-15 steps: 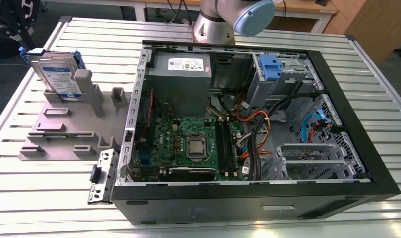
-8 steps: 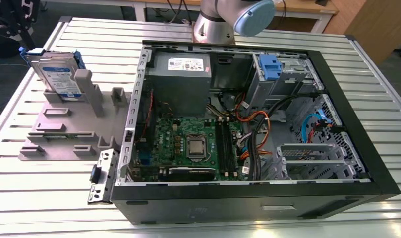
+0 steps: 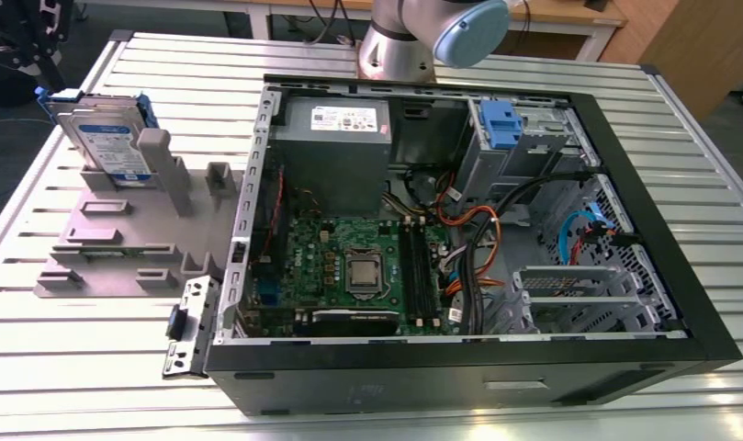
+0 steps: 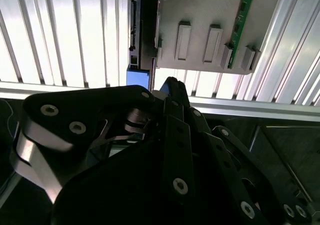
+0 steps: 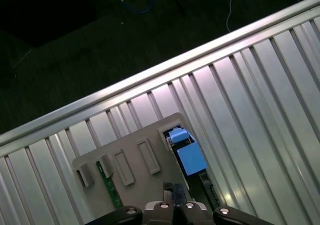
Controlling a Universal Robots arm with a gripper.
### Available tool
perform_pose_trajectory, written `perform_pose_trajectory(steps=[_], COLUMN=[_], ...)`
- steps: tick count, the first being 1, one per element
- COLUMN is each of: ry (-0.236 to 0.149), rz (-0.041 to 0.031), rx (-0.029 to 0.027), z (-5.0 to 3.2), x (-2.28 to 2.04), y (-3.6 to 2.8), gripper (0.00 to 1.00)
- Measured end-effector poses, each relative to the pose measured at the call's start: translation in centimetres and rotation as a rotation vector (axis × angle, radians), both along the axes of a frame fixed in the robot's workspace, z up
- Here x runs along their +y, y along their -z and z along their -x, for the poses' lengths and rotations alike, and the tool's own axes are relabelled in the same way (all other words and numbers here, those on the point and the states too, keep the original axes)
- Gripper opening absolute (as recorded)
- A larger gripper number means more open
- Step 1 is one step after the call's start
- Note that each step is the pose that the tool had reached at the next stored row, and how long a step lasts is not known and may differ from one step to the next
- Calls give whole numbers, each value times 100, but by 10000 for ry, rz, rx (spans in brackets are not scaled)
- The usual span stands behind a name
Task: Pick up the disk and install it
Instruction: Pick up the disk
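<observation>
The disk (image 3: 107,138) stands on edge in the grey slotted holder (image 3: 126,248) on the exterior view's left, its blue-and-white label facing out and its blue carrier on top. Both wrist views look down on it: the blue carrier end (image 5: 186,155) sticks up from a corner slot of the holder (image 5: 135,155). My gripper (image 5: 173,191) hovers high above the holder, apart from the disk, fingertips together with nothing between them. In the second wrist view the black gripper (image 4: 172,85) points at the blue disk end (image 4: 137,78) beside the holder (image 4: 210,15).
An open computer case (image 3: 469,230) lies on the slatted metal table (image 3: 77,367), right of the holder, with a blue drive bay part (image 3: 500,124) at its far corner. A green circuit strip (image 5: 111,190) sits in the holder. The table edge (image 5: 150,77) and dark floor lie beyond.
</observation>
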State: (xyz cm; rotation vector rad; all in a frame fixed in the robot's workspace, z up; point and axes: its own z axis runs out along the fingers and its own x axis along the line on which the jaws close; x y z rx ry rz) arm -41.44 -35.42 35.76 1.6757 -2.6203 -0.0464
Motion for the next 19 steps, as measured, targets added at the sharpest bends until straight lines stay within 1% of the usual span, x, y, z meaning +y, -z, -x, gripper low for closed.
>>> perform_pose_trajectory(steps=[19], ry=[-328], rz=[0], rx=[0], z=[0], x=[0], y=[0], gripper=[11])
